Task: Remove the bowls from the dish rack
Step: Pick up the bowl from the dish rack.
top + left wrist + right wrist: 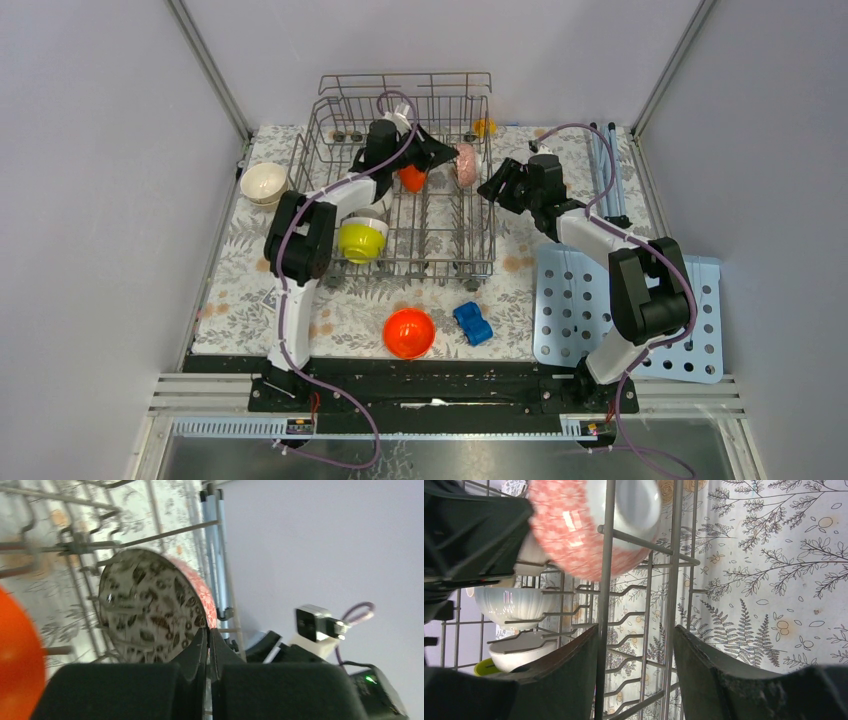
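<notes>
My left hand (208, 634) pressed together inside dish rack (430, 235), tips at rim of patterned bowl (150, 605); orange bowl (15, 655) just beside. My right hand (635, 630) spread outside, its wires between.

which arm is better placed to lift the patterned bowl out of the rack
Left. The left gripper is inside the rack, shut on the rim of the patterned bowl. The right gripper hangs open outside the rack's wire wall.
</notes>
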`<move>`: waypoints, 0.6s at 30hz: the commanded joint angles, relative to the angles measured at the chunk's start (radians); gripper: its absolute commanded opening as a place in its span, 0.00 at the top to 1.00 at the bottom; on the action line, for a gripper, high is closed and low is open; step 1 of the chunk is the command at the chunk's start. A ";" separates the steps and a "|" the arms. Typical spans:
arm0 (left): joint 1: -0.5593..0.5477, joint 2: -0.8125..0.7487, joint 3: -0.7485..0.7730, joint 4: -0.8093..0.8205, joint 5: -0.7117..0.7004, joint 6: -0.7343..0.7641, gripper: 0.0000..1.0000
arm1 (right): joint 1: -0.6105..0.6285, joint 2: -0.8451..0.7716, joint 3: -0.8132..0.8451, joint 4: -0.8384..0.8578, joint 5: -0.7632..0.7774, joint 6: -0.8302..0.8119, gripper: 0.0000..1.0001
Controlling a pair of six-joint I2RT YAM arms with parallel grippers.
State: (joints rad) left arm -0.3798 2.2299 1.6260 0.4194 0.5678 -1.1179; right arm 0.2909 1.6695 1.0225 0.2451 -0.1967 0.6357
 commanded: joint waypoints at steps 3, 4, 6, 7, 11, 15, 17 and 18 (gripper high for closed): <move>-0.006 -0.163 0.031 0.172 0.078 -0.018 1.00 | -0.013 -0.003 -0.002 0.036 -0.013 0.004 0.37; -0.005 -0.166 0.033 0.163 0.078 -0.011 1.00 | -0.013 -0.004 -0.001 0.036 -0.015 0.005 0.37; -0.005 -0.170 0.035 0.141 0.078 0.001 1.00 | -0.013 -0.005 -0.001 0.036 -0.016 0.005 0.37; -0.005 -0.171 0.035 0.138 0.079 0.006 1.00 | -0.013 -0.006 -0.001 0.038 -0.017 0.006 0.37; -0.004 -0.174 0.016 0.138 0.081 0.014 1.00 | -0.013 -0.006 -0.002 0.045 -0.026 0.013 0.37; -0.005 -0.180 -0.003 0.139 0.074 0.016 1.00 | -0.014 -0.020 -0.011 0.054 -0.033 0.015 0.36; -0.005 -0.184 -0.002 0.127 0.069 0.023 1.00 | -0.013 -0.032 -0.019 0.060 -0.035 0.015 0.34; -0.005 -0.186 -0.002 0.121 0.065 0.027 1.00 | -0.013 -0.037 -0.022 0.062 -0.036 0.015 0.32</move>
State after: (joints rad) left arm -0.3901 2.1101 1.6249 0.4641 0.6254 -1.1103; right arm 0.2867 1.6691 1.0161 0.2562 -0.2047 0.6456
